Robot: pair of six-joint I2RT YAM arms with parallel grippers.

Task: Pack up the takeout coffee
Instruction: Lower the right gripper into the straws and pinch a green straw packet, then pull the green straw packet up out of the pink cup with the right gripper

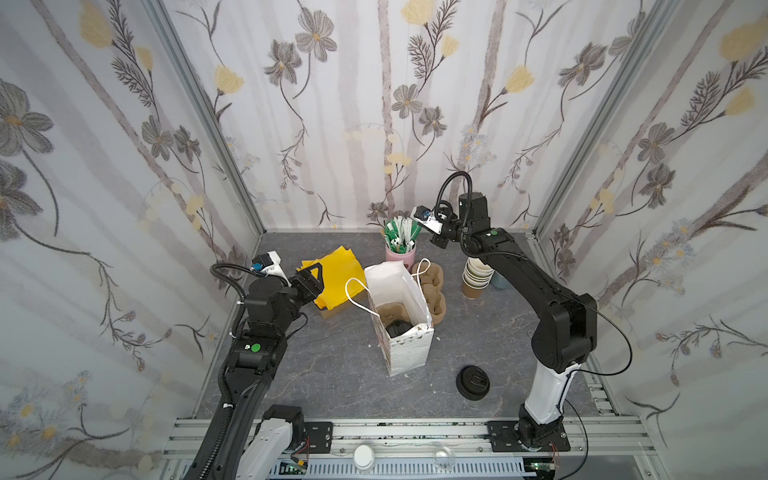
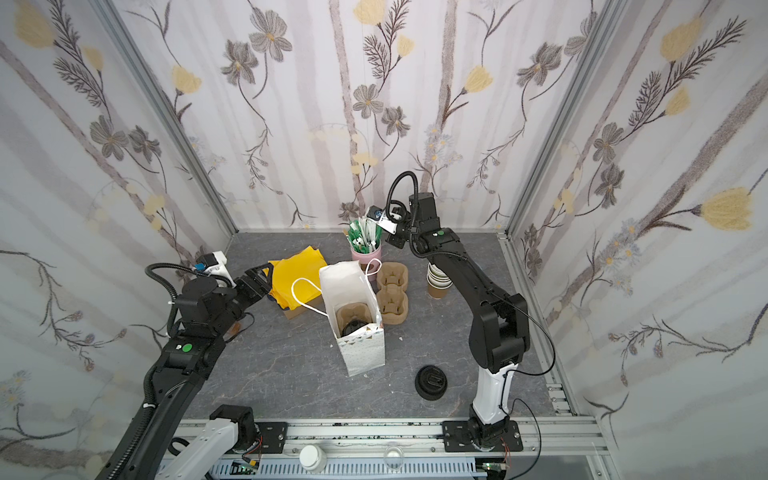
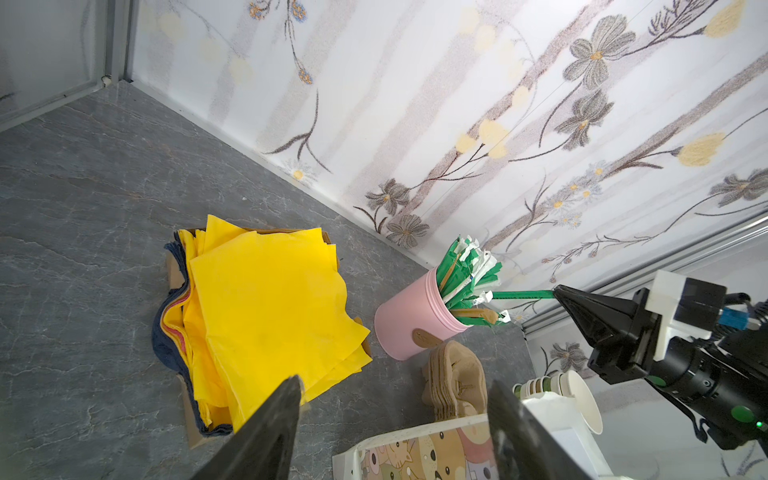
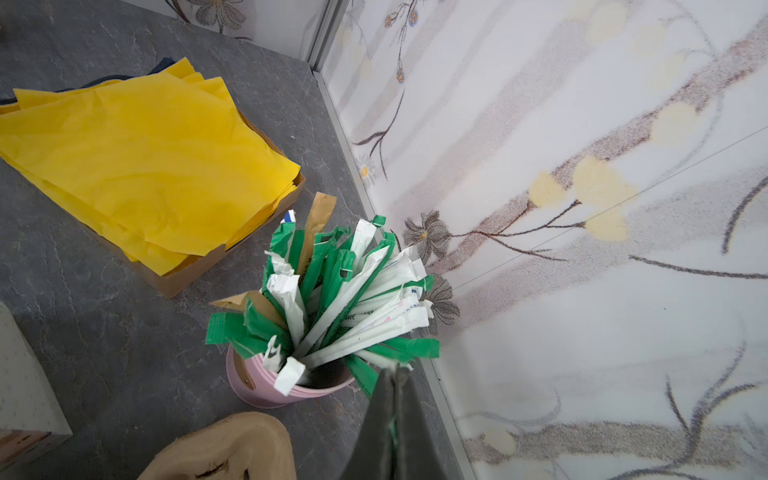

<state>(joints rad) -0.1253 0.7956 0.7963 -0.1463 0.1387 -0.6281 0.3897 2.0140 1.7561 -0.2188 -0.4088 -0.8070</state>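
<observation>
Nearest on the counter (image 1: pixel 332 382) lies the black lid pile (image 1: pixel 473 381), apart from everything else. Behind it the white paper bag (image 1: pixel 409 353) stands upright and open, and the takeout coffee (image 1: pixel 399 329) sits deep inside it, its black lid showing in a brown pulp carrier (image 1: pixel 384 313). The cup itself looks packed, so the step in hand seems to be adding an extra. To the bag's left, the left pincer (image 1: pixel 311 278) hovers over the near edge of the yellow napkin stack (image 1: pixel 332 270). Its fingers are well apart, holding nothing and touching nothing. Farthest back, by the wall, the pink holder (image 4: pixel 266 386) bristles with green and white wrapped sticks. The right pincer (image 3: pixel 557 293) is closed tight on the tip of one green-wrapped stick (image 3: pixel 521 295), a straw or a stirrer, which leans out of the holder. The next move likely calls for drawing it out along its length, clear of its neighbours, and then carrying it to the bag's mouth.
</observation>
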